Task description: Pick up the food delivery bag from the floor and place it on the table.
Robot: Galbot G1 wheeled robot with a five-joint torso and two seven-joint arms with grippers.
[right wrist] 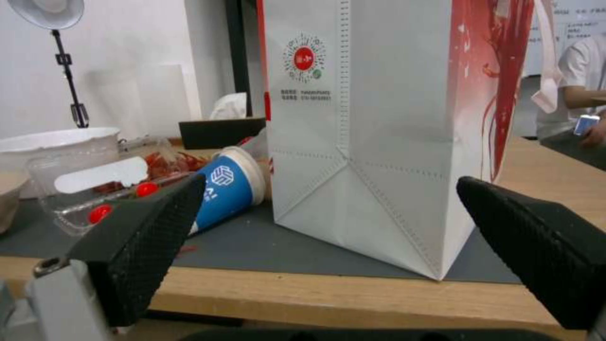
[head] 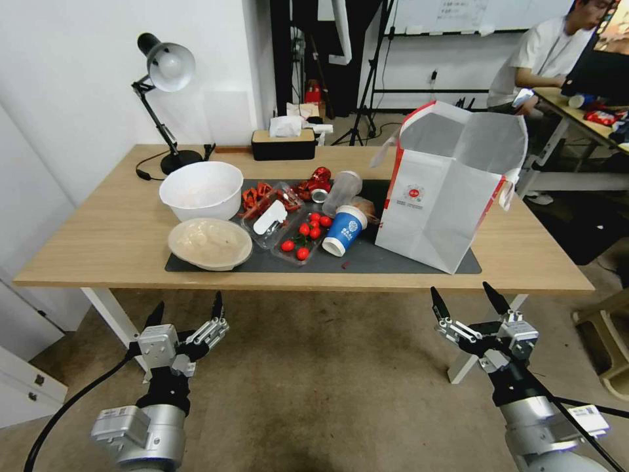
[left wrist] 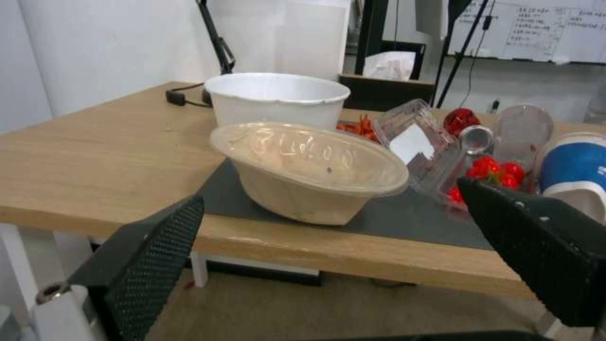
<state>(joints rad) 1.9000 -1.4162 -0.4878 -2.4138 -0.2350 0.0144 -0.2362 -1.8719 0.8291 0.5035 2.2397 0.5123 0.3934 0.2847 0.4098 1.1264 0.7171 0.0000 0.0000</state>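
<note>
A white-walled room with a worn brownish floor (head: 327,393) holds a large light-wood worktop (head: 98,242) on white legs, a dark grey mat (head: 393,259) laid along its near side. The food delivery bag (head: 445,196) already stands upright on the right part of that mat, mouth open, foil lining showing, a white strap hanging at each side; judged from how things lie, the placing looks done. It looks light and easily crushed: thin paper walls that would buckle under a squeeze, with a folded base that keeps it standing, so the straps or the stiffer red-edged rim seem the safest places to take hold, not the flat sides. Just left of it a blue-and-white paper cup (head: 345,229) lies tipped over on the mat, very near or touching the bag's base, with a clear plastic cup (head: 342,191) behind; any sideways shove of the bag would likely knock them. Farther left sit a white bowl (head: 201,190), a lidded beige bowl (head: 209,244) and a clear tray of small tomatoes (head: 303,239); a desk lamp (head: 164,98) and tissue box (head: 284,141) stand at the back. Both arms hang below the front edge: the left claw (head: 185,313) and right claw (head: 468,303) are spread wide and hold nothing.
</note>
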